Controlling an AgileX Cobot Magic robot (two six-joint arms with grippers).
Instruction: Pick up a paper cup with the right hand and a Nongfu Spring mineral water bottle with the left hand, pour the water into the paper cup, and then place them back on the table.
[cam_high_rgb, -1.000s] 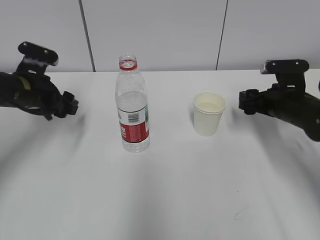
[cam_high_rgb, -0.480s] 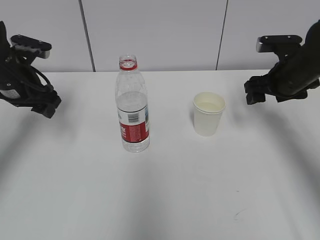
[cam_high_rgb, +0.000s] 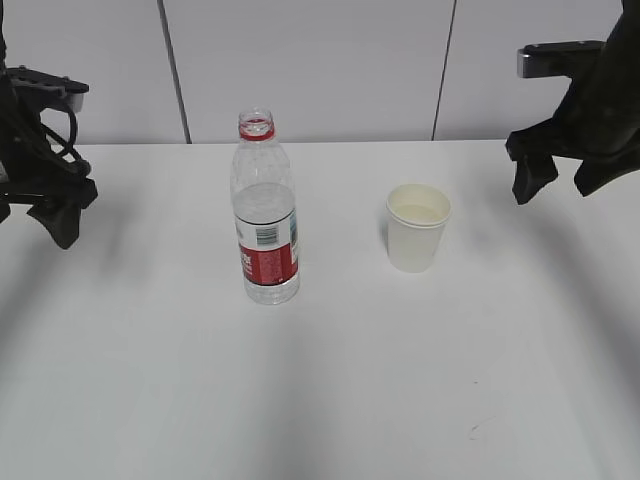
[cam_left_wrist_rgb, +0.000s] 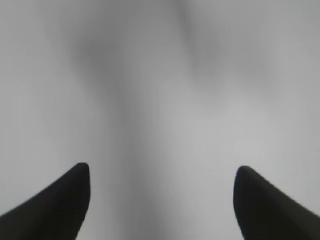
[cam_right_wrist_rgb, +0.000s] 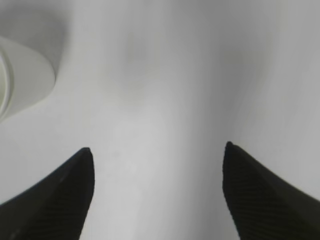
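Note:
The Nongfu Spring mineral water bottle (cam_high_rgb: 266, 215) stands upright and capless on the white table (cam_high_rgb: 350, 380), left of centre, with water (cam_high_rgb: 264, 205) filling it to about two thirds. The paper cup (cam_high_rgb: 418, 228) stands upright to its right. Its side also shows at the left edge of the right wrist view (cam_right_wrist_rgb: 25, 75). My left gripper (cam_high_rgb: 35, 222) hangs at the far left, pointing down, open and empty, well apart from the bottle. In its wrist view (cam_left_wrist_rgb: 162, 170) only bare table shows. My right gripper (cam_high_rgb: 553, 187) hangs at the far right, pointing down, open and empty (cam_right_wrist_rgb: 157, 148), apart from the cup.
A grey panelled wall (cam_high_rgb: 320, 60) rises behind the table's far edge. A small dark scuff mark (cam_high_rgb: 472, 432) lies on the table near the front right.
Both arms have risen and swung outward, turning their grippers from pointing inward at the bottle and the cup to pointing down. Bottle and cup have not moved.

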